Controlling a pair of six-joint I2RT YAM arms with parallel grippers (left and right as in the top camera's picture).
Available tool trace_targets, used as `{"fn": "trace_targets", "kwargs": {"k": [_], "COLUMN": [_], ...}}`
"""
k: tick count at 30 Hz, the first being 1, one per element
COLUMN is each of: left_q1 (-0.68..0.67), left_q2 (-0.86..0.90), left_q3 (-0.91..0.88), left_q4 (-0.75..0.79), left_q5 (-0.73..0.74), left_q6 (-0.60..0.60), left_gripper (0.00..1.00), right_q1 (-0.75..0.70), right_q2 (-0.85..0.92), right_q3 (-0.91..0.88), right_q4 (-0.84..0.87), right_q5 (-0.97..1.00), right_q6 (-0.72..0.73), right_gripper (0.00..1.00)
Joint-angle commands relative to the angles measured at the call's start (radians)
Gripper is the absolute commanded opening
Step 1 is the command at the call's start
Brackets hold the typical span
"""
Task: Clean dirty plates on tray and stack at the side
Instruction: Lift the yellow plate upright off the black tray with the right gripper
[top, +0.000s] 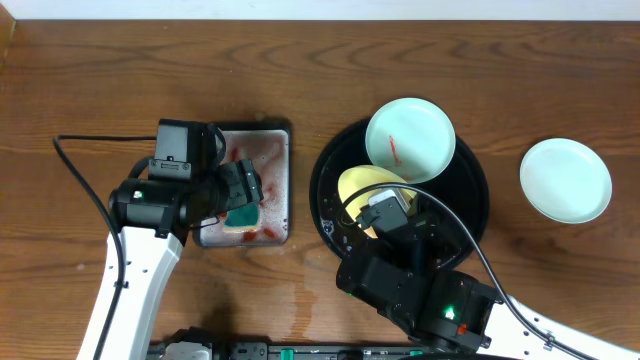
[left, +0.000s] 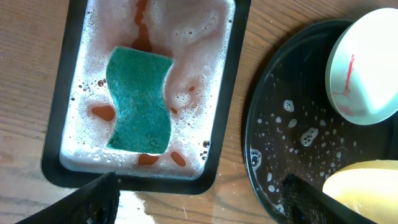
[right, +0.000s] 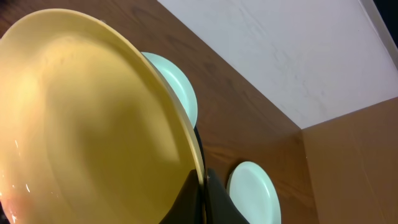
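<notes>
The pale yellow plate (top: 362, 184) is held tilted on edge over the round black tray (top: 330, 185), with my right gripper (top: 388, 212) shut on its rim. In the right wrist view the two fingers of that gripper (right: 202, 186) pinch the yellow plate (right: 93, 124) at its edge. A pale blue plate (top: 410, 140) with a red streak rests against the tray's far rim. Another pale plate (top: 565, 180) lies alone on the table to the right. My left gripper (top: 240, 190) hangs open above the foam tray, with nothing between its fingers (left: 93, 202).
A small rectangular black-rimmed tray (left: 229, 93) holds pink-stained foam and a teal sponge (left: 140, 102). Soap flecks dot the wet floor of the black tray (left: 292, 93). A cable (top: 75, 165) runs along the left arm. There is a wet patch on the wood near the front edge.
</notes>
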Motion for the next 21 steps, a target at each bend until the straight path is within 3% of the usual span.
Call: {"fn": "trace_targets", "kwargs": {"k": [1, 21], "left_q1": [0.003, 0.003], "left_q2": [-0.003, -0.003], "left_q3": [0.005, 0.005], "left_q4": [-0.004, -0.004], "left_q5": [0.001, 0.001], "left_q6": [0.014, 0.014], "left_gripper": [0.83, 0.83], "right_q1": [0.005, 0.005], "right_q2": [-0.009, -0.009], "right_q3": [0.005, 0.006], "right_q4": [0.003, 0.003], "right_q5": [0.04, 0.04], "right_q6": [0.011, 0.022], "right_gripper": [0.01, 0.01]}}
